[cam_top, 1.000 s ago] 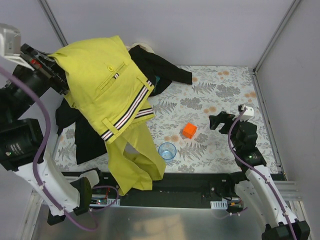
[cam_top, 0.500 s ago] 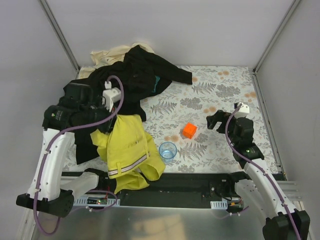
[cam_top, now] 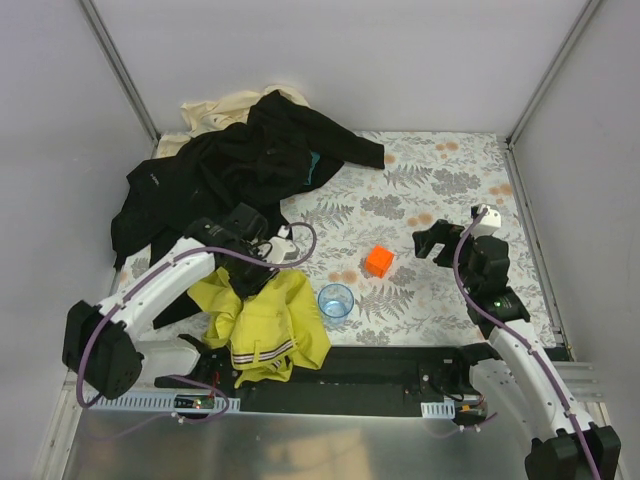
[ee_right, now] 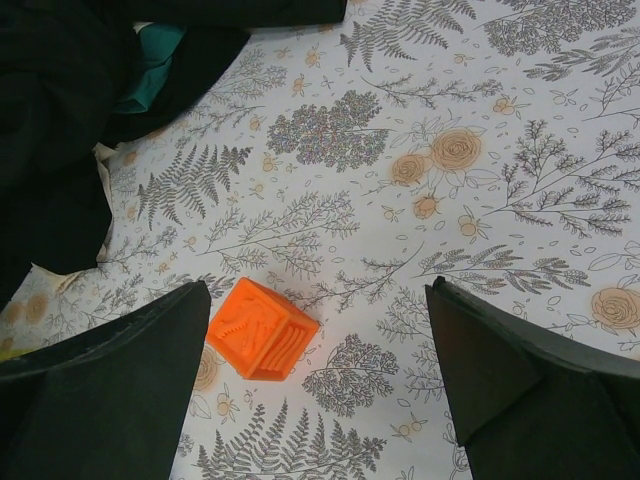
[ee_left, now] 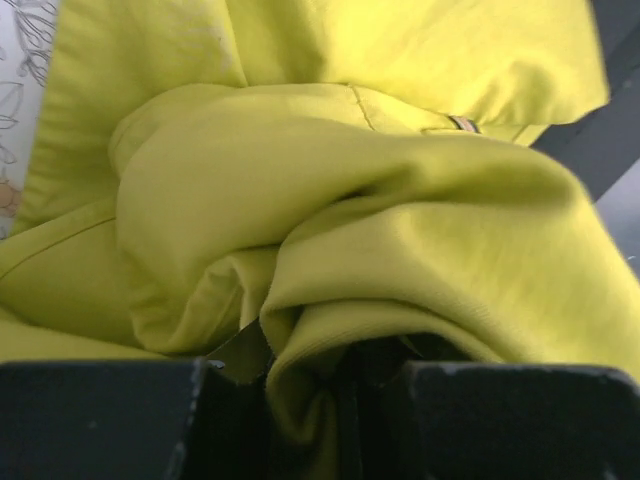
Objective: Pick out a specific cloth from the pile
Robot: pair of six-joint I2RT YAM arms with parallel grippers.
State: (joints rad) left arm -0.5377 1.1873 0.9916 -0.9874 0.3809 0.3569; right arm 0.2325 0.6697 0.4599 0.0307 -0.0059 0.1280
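Left gripper [ee_left: 305, 385] is sitting low over the cloth [cam_top: 265, 320]; its jaws are pinching a thick rolled fold of the yellow fabric, which is bulging up between the two fingers [ee_left: 100, 420] in the wrist view.

The cloth is lying bunched at the near-left of the tabletop [cam_top: 450, 190], striped hem band [cam_top: 262, 352] showing toward the front edge, where the fabric seems to be lapping over; it is lying just beside the blue cup [cam_top: 335, 301], and its far side is lying close to the black fringe of the pile [cam_top: 240, 170], touching or not I cannot tell.

Right gripper [cam_top: 430, 241] is hovering well apart from all this, jaws spread and holding nothing, the orange cube [cam_top: 378, 261] lying on the tabletop below them.

Judgement: the cloth is looking separated and the set-down is the step in hand. To do it well, the jaws should be opening fully before lifting, then rising straight up so no fold is snagging and dragging; the arm should be steering away from the cup, and the cloth should be resting clear of the black garments.
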